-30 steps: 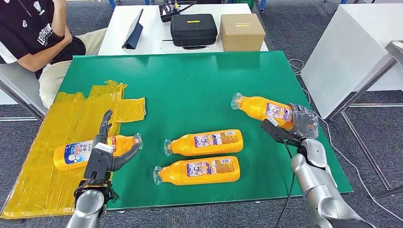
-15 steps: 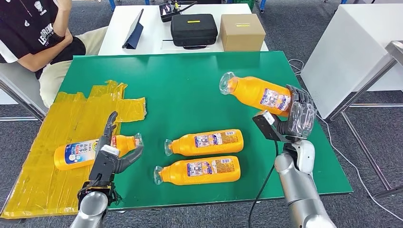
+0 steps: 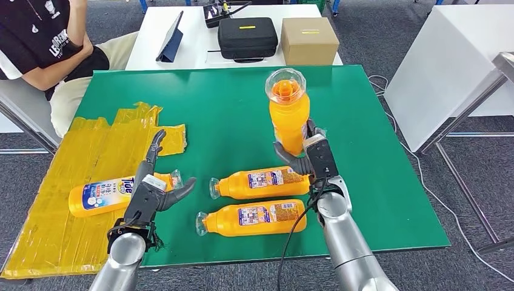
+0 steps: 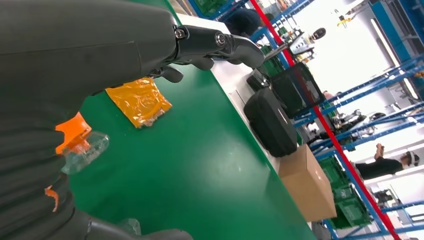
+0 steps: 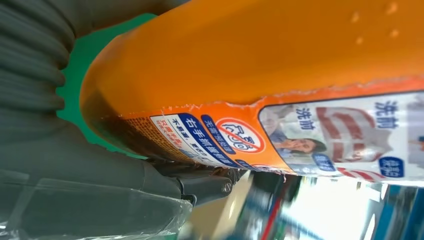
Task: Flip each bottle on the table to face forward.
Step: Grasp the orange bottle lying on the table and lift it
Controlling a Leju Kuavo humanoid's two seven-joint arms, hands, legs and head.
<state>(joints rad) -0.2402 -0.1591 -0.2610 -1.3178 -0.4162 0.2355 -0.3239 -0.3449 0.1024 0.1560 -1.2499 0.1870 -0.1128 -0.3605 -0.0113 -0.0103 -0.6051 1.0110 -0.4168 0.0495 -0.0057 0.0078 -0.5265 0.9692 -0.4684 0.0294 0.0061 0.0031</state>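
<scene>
My right hand grips an orange bottle by its lower end and holds it upright over the green table, clear cap toward the camera. Close up, that held bottle shows its printed label. Two more orange bottles lie on their sides below it, caps to the left, small-print labels up. A fourth bottle lies at the left with a blue and white label up. My left hand hovers over its neck, fingers spread, holding nothing. The bottle's cap peeks out beside my left hand.
Yellow plastic sheeting covers the table's left part. A seated person is at the far left corner. Behind the green table stands a white table with a tablet, a black case and a cardboard box. Another white table stands right.
My right hand has lifted the bottle off the table's right side, carried it left toward the middle and turned it upright. My left hand has edged forward and right by the fourth bottle's neck.
</scene>
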